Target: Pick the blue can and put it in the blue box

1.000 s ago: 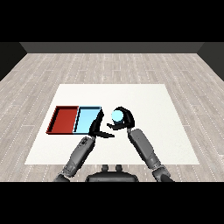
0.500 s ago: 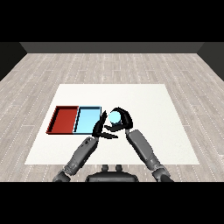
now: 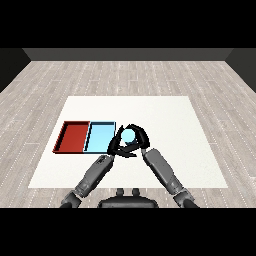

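We read the step in hand as the handover: the blue can is held in our right hand, whose fingers curl round it, so that only the pale blue top of the can shows between them. The can sits just beside the right-hand edge of the light blue tray, outside the rim as far as the head view shows. We cannot tell whether the can is clear of the counter or resting on it, because the hand hides its base.

Our left hand lies close against the right hand, at the near right corner of the light blue tray. Its fingers are hidden among the dark shapes there, so we cannot tell their state. The red tray lies touching the light blue tray on its far left side and plays no part in this step.

Next move, in our judgement:
1. We carry the can leftward to the left hand, to hand it over.
2. We keep the base above the tray rim while crossing it.
3. We mind the left hand, which is to receive the can.
4. We lower the can upright, then release the fingers.
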Motion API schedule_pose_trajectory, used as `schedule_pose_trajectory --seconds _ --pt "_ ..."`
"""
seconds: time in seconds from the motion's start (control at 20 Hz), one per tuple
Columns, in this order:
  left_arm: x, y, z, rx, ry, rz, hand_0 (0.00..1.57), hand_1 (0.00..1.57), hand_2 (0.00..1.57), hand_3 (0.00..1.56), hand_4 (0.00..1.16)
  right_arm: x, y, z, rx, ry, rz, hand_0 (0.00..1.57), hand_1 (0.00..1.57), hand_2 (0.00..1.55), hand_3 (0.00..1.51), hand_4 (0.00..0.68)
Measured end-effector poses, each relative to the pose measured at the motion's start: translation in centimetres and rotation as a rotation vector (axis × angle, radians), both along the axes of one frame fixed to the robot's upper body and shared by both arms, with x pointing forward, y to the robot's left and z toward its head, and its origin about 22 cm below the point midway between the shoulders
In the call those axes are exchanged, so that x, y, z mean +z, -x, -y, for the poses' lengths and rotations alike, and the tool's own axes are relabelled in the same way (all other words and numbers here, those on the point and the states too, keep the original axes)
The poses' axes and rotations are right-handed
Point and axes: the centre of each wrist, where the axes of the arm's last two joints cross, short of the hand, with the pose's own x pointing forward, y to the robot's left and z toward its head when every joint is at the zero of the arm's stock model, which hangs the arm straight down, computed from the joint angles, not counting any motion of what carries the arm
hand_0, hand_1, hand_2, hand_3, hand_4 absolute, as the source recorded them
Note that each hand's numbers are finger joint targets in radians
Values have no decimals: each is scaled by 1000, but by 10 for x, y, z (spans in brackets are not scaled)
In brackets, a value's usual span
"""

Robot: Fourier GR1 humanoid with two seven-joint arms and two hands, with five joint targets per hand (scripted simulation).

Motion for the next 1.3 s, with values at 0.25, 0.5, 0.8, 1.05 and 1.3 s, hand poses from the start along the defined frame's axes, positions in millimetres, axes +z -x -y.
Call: schedule_pose_trajectory --seconds 0.25,0.5,0.8,1.05,1.3 --pt "1 -1 4 -11 10 6 0 0 0 0 0 4 3 -13 18 14 3 1391 1391 1437 1387 620" --pt "5 -5 6 11 -72 55 133 133 453 0 603 5 10 -28 47 28 10 1401 1401 1439 1390 609" --pt "3 -7 4 77 -234 93 453 453 604 0 189 0 7 -34 64 40 21 1456 1456 1466 1397 596" --pt "2 -6 -2 106 -301 112 454 454 646 348 718 -1 10 -39 68 57 30 1455 1455 1453 1396 598" --pt "-1 -1 -2 174 -244 101 774 774 819 684 673 -3 11 -45 84 47 36 1437 1437 1451 1391 606"
